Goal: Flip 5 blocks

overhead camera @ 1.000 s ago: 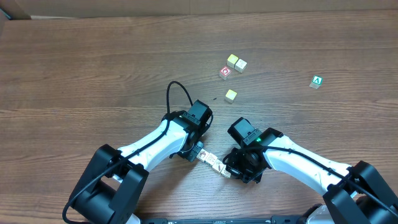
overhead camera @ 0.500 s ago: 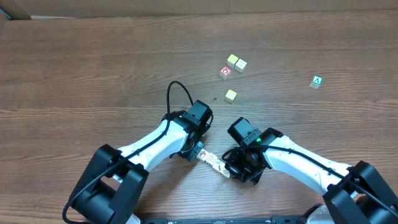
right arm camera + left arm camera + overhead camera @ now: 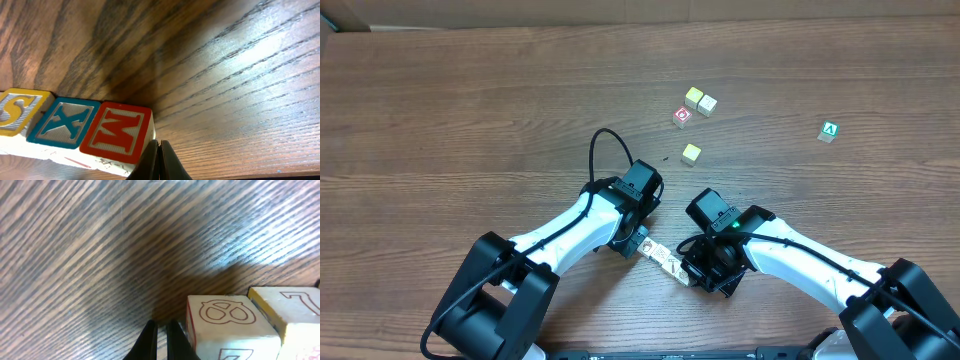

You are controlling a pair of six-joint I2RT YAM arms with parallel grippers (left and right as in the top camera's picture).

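Observation:
A short row of blocks (image 3: 663, 260) lies on the table between my two grippers. The left gripper (image 3: 638, 243) stands at the row's upper-left end. It is shut (image 3: 161, 330), holds nothing, and sits just left of a block with an 8 (image 3: 227, 317). Beside that block is one with a 7 (image 3: 290, 305). The right gripper (image 3: 690, 278) stands at the lower-right end. It is also shut (image 3: 159, 147), and its tips rest against the edge of the red M block (image 3: 117, 132). Beyond the M block sit a blue X block (image 3: 62, 122) and a yellow S block (image 3: 17, 110).
A yellow-topped cube and a white-topped cube sit side by side at the back, with a red-faced cube (image 3: 682, 116) next to them. A second yellow-topped cube (image 3: 691, 153) lies nearer. A green A cube (image 3: 830, 131) lies far right. A black cable (image 3: 605, 150) loops above the left arm.
The right gripper has turned slightly against the row's end. The left arm has not visibly moved.

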